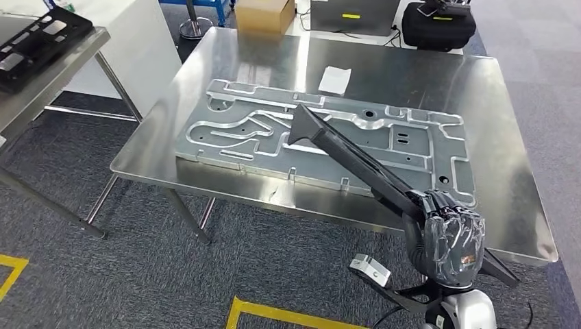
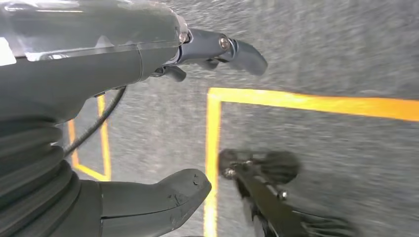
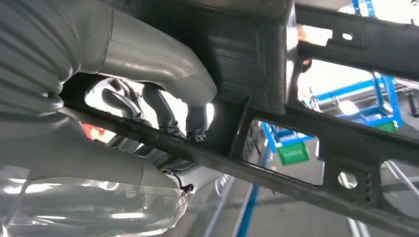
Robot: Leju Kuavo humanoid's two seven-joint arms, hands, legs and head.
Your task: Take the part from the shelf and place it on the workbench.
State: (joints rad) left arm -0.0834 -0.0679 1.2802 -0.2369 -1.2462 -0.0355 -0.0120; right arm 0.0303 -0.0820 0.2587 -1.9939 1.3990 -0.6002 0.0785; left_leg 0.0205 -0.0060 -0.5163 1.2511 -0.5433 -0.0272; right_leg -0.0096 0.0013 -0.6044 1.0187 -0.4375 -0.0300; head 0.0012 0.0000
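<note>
One long black part is held by the right hand in the head view. The part reaches out over the shiny counter, with its far end above the big metal plate lying there. A white paper lies on the counter behind the plate.

From the left wrist, the left hand hangs over grey carpet with yellow lines. Its fingers are apart and hold nothing.

From the right wrist, the right hand's fingers wrap around a thin bar of the black part.
</note>
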